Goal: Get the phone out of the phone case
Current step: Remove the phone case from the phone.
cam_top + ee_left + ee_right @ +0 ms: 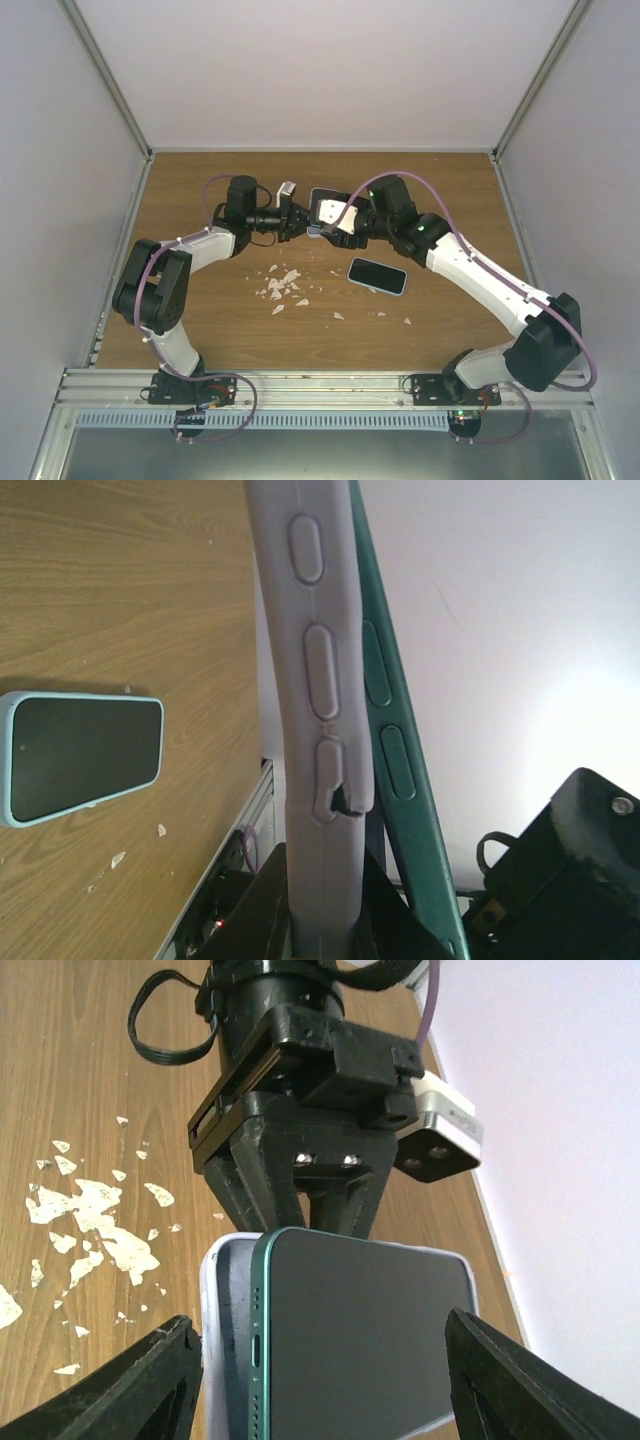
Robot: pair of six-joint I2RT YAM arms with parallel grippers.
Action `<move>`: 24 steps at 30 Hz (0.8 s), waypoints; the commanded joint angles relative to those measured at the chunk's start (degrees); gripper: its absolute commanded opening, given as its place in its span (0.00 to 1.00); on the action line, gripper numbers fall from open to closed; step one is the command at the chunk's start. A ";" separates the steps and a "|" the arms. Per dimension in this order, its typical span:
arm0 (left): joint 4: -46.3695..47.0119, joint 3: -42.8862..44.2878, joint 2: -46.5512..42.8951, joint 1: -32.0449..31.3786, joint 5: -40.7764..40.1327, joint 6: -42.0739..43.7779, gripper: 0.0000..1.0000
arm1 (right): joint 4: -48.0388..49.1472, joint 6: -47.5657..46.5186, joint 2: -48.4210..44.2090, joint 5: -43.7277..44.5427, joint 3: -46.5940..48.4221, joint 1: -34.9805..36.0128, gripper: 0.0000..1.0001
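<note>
The green phone [370, 1340] with a dark screen is held in the air at the table's middle [322, 198]. One short end has come out of the pale lavender case [225, 1340]; the other end still sits in it. My left gripper [322, 865] is shut on one end of the case [315, 680], and the phone's green edge [395, 760] leans away beside it. My right gripper [322, 1325] spans the phone's width, with its fingers not yet closed on it. In the top view both grippers, left [293, 222] and right [338, 220], meet nose to nose.
A second phone in a light blue case [377, 275] lies screen up on the wood just in front of the right arm; it also shows in the left wrist view [80, 755]. White flakes [283, 287] are scattered on the table in front of the grippers.
</note>
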 commanded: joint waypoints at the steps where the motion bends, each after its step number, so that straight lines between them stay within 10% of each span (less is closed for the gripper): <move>1: 6.64 1.28 -0.47 0.40 1.95 -0.19 0.00 | 3.18 -2.39 0.74 3.55 -2.10 1.36 0.66; 24: 6.74 1.32 0.33 0.39 2.22 0.22 0.00 | 10.16 -3.58 1.52 13.72 -1.96 3.68 0.47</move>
